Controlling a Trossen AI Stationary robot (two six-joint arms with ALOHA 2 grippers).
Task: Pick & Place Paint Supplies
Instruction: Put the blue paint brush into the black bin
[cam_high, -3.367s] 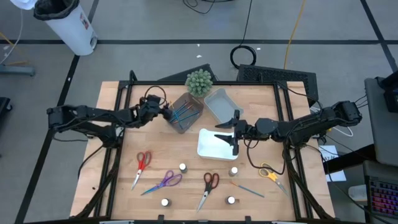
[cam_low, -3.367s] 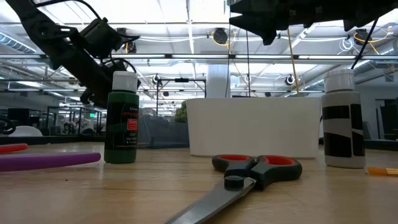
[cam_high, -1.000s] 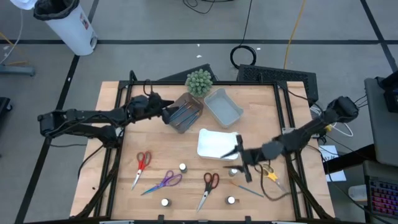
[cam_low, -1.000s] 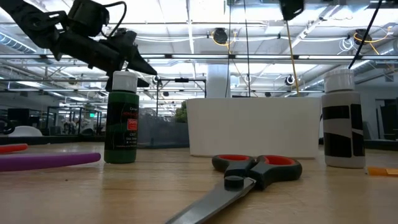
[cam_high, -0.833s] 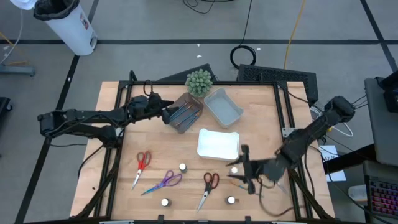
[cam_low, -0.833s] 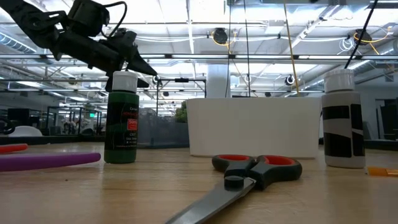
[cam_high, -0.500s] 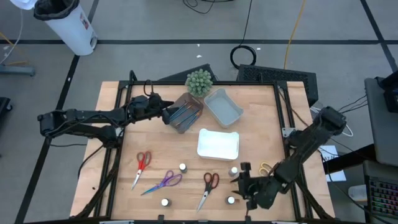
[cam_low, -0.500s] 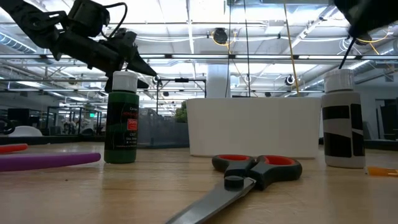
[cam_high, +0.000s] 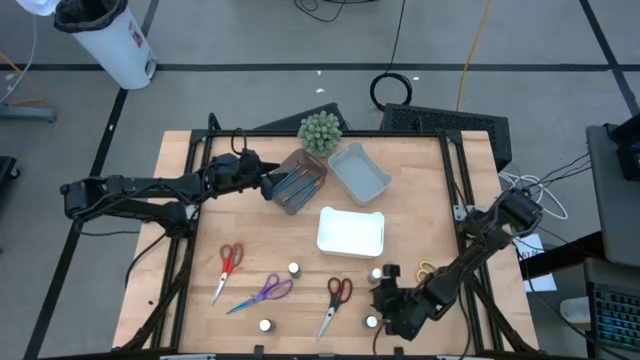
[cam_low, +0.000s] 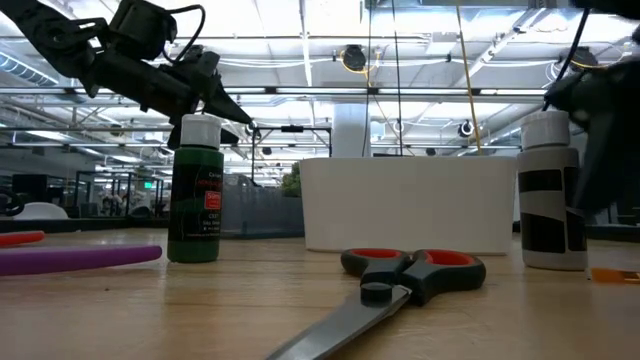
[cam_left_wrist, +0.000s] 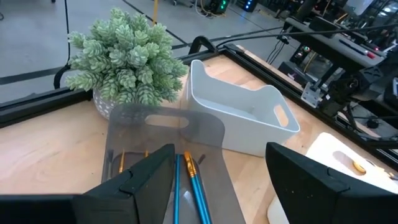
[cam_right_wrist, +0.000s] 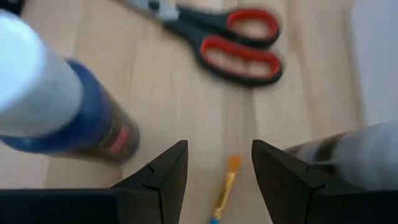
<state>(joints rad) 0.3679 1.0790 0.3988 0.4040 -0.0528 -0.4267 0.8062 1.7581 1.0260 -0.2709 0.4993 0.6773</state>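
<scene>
My right gripper (cam_right_wrist: 219, 149) is low over the near edge of the table (cam_high: 420, 180), at about 5 o'clock from the middle. Its jaws are open and hold nothing. Under the gap lies a thin brush with an orange tip (cam_right_wrist: 225, 180). A white-capped bottle (cam_high: 371, 322) stands just beside me at my 6 o'clock, and another bottle (cam_high: 376, 273) stands at my 12 o'clock. The red scissors (cam_high: 337, 295) lie near, at my 9 o'clock. The yellow scissors (cam_high: 432, 275) peek out past my arm at 3 o'clock. Farther left on the table lie the purple scissors (cam_high: 268, 292), a second red pair (cam_high: 230, 262) and two more bottles (cam_high: 265, 325). The white tray (cam_high: 351, 232) sits near the middle of the table. Beyond it, at about 11 o'clock, my left gripper (cam_left_wrist: 219, 155) hangs by the brown tray (cam_high: 298, 182). Its jaws are open too, with nothing in them. Blue brushes (cam_left_wrist: 193, 186) lie in that tray. The pale blue-grey tray (cam_high: 358, 170) is at 1 o'clock, and the green plant (cam_high: 320, 131) is farthest, at 12 o'clock.
</scene>
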